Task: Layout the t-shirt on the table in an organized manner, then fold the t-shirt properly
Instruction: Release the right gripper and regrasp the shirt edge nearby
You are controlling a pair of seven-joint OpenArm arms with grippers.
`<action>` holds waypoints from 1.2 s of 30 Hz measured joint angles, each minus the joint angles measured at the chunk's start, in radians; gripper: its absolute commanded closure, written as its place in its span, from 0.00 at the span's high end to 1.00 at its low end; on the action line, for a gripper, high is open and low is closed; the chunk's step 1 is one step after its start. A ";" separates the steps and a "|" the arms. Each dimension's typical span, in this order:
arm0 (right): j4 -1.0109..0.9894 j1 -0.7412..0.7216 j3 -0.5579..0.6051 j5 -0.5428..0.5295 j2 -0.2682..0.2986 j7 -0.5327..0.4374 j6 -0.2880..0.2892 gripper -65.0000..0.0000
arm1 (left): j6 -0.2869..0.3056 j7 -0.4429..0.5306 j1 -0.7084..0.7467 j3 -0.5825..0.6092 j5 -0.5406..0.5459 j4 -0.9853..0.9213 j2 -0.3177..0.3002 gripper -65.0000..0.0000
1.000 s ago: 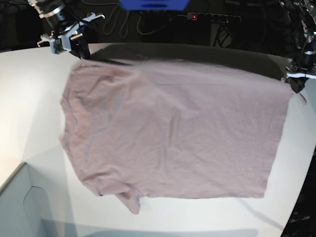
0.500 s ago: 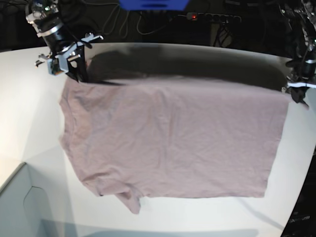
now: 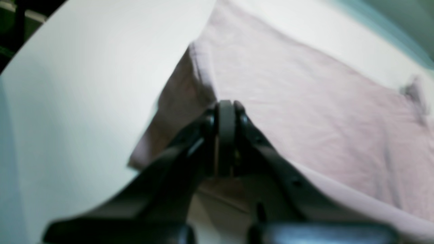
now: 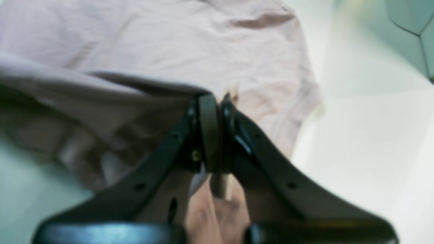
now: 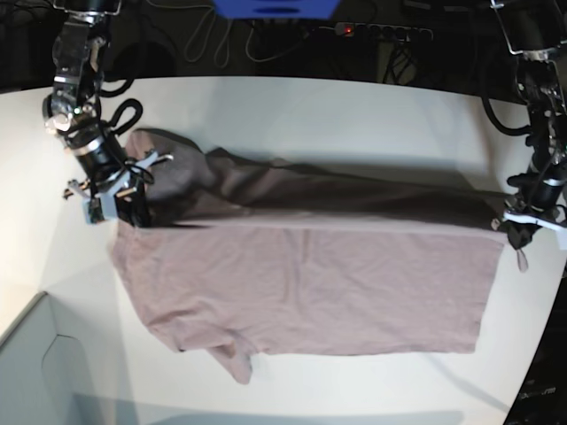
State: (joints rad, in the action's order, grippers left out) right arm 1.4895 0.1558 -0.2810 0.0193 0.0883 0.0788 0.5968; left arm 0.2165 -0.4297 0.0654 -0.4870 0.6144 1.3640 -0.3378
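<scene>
In the left wrist view, your left gripper (image 3: 224, 105) has its two fingers closed together on the t-shirt (image 3: 305, 98). The held edge is pinched at the fingertips, and a small ridge of cloth rises beyond them. Below and around the tips, the cloth hangs in a darker, shaded fold. Beyond the hand, the shirt lies broad and mostly flat, with soft, shallow wrinkles. Its colour is a dusty, pinkish mauve, and the weave looks matte.

In the right wrist view, your right gripper (image 4: 218, 98) is also closed on the t-shirt. From its tips a long, rounded fold stretches to the left of this view, and it is blurred. Under the hand the cloth is bunched and browner; beyond the hand it spreads pale and lightly creased on the smooth white table (image 4: 366, 135).

In the base view, the two hands pinch the shirt at far-apart places, and the edge runs between them in a slightly sagging line. The part on the camera side of this line lies flat on the table; on the other side the cloth is dark and rumpled, gathered most thickly near your right gripper.
</scene>
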 measured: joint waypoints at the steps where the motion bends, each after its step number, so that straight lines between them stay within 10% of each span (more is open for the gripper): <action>1: -0.014 -0.028 0.000 0.001 0.000 0.015 0.000 0.00 | 0.002 0.000 -0.013 0.005 0.002 -0.021 -0.003 0.00; 19: -0.205 -0.226 0.164 0.003 0.028 0.080 0.000 0.00 | -0.003 0.000 -0.100 0.006 0.001 -0.134 -0.010 0.01; 24: -0.248 -0.241 0.164 0.140 0.026 0.085 0.001 0.10 | -0.003 0.006 -0.125 0.006 -0.002 -0.190 -0.011 0.02; 36: -0.182 -0.231 -0.019 0.158 -0.014 0.080 0.001 0.53 | -0.006 0.008 -0.173 0.002 -0.003 -0.309 -0.011 0.65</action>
State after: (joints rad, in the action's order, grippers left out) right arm 1.3075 -0.0753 -0.3004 0.1768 0.0746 0.1585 0.5976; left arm 0.2100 -0.4213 -0.1074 -0.4847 0.6109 1.0546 -0.3489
